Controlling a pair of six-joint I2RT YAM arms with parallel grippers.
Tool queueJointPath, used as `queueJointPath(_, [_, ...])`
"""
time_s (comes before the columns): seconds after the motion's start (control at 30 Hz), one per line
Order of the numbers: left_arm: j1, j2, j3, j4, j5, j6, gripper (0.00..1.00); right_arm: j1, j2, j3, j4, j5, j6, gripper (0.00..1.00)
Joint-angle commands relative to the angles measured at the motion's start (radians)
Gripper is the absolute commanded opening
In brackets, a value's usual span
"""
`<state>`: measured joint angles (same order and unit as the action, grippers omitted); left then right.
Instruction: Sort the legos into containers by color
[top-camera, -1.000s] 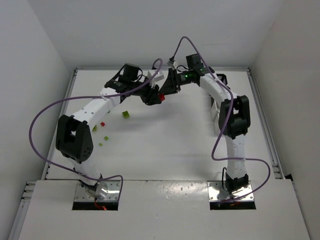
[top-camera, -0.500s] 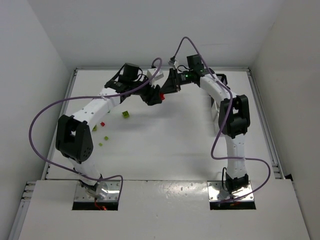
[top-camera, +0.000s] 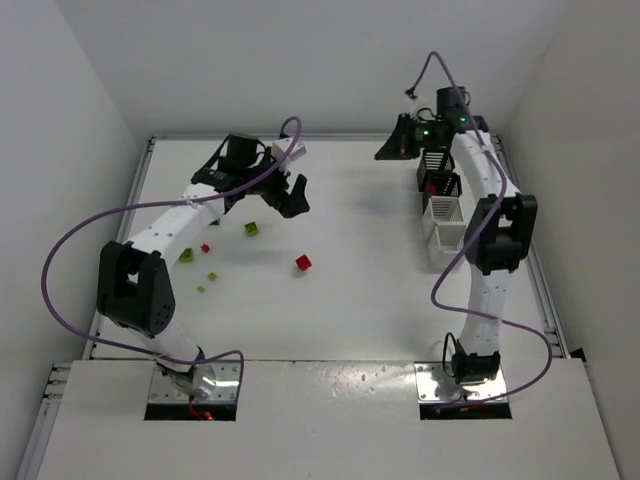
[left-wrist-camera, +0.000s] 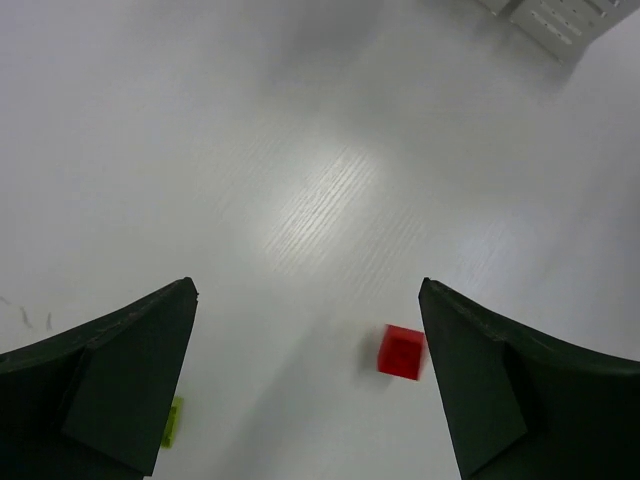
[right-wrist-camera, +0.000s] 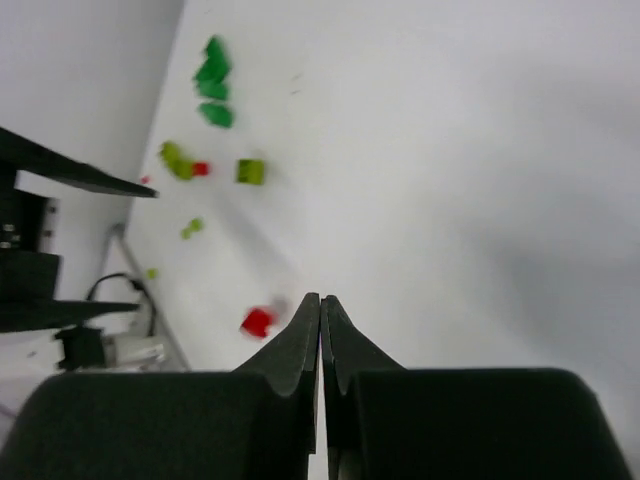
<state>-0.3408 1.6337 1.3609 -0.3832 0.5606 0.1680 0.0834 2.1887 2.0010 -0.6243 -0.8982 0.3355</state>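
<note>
Red plastic catches the eye on the white desk (top-camera: 360, 300): a single red lego brick (top-camera: 303, 262) lies loose near the middle, apart from everything else. The left hand (top-camera: 290, 197) hangs over the far left part of the desk with its two dark fingers (left-wrist-camera: 120, 370) spread wide and gripping nothing. In the left wrist view the red brick sits on the desk below, between them and closer to the finger on the right of that view, touching neither. A lime-green brick (top-camera: 252, 229) lies near that hand, and smaller red and lime pieces (top-camera: 205, 247) are scattered farther left, beside the left arm. The containers (top-camera: 446, 222), two black and two white slatted bins, stand in a row along the desk's right edge, the black ones farther back, with the right arm reaching over them. The right hand (top-camera: 385, 152) is at the far end of the desk, left of the black bins, its fingers (right-wrist-camera: 300, 345) pressed together, tips touching. Its wrist view looks across the desk to the green and lime bricks (right-wrist-camera: 212, 90).
</note>
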Motion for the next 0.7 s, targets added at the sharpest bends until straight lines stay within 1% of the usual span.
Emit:
queueJointPath(0.0, [0.033,-0.046,0.001,0.021,-0.016,-0.035,1.0,-0.046,-0.121,0.059,-0.132,0.168,-0.193,0.0])
queueJointPath(0.07, [0.051,-0.046,-0.023,-0.002,-0.027,-0.021,1.0,-0.047,-0.159,0.029,-0.234,0.147,-0.329,0.01])
queueJointPath(0.1, [0.06,-0.064,-0.035,-0.002,-0.036,-0.021,1.0,-0.028,-0.176,0.01,-0.271,0.147,-0.387,0.06])
queueJointPath(0.13, [0.069,-0.074,-0.049,-0.002,-0.036,-0.021,1.0,-0.016,-0.199,-0.052,-0.325,0.147,-0.5,0.15])
queueJointPath(0.17, [0.097,-0.083,-0.075,-0.002,-0.036,-0.031,1.0,0.015,-0.246,-0.094,-0.334,0.147,-0.542,0.2])
queueJointPath(0.2, [0.111,-0.083,-0.085,-0.002,-0.036,-0.032,1.0,0.032,-0.266,-0.164,-0.334,0.147,-0.571,0.29])
queueJointPath(0.23, [0.127,-0.093,-0.094,-0.002,-0.015,-0.041,1.0,0.051,-0.28,-0.191,-0.351,0.147,-0.602,0.33])
queueJointPath(0.3, [0.166,-0.103,-0.12,-0.035,-0.005,-0.041,1.0,0.104,-0.302,-0.225,-0.415,0.156,-0.741,0.41])
queueJointPath(0.33, [0.178,-0.113,-0.131,-0.036,-0.016,-0.029,1.0,0.168,-0.302,-0.263,-0.426,0.186,-0.821,0.42])
queueJointPath(0.37, [0.206,-0.113,-0.143,-0.045,-0.03,-0.028,1.0,0.199,-0.316,-0.287,-0.413,0.199,-0.851,0.42])
queueJointPath(0.43, [0.241,-0.123,-0.164,-0.045,-0.077,-0.061,1.0,0.278,-0.331,-0.366,-0.372,0.225,-0.9,0.42])
queueJointPath(0.5, [0.311,-0.123,-0.164,-0.045,-0.1,-0.129,1.0,0.335,-0.331,-0.401,-0.312,0.255,-0.951,0.42])
queueJointPath(0.53, [0.338,-0.123,-0.164,-0.045,-0.1,-0.156,1.0,0.395,-0.304,-0.401,-0.311,0.266,-0.96,0.44])
queueJointPath(0.6, [0.411,-0.112,-0.164,-0.045,-0.091,-0.206,1.0,0.45,-0.262,-0.371,-0.322,0.275,-1.003,0.44])
queueJointPath(0.67, [0.462,-0.121,-0.164,-0.058,-0.082,-0.206,1.0,0.518,-0.219,-0.361,-0.322,0.284,-1.039,0.46])
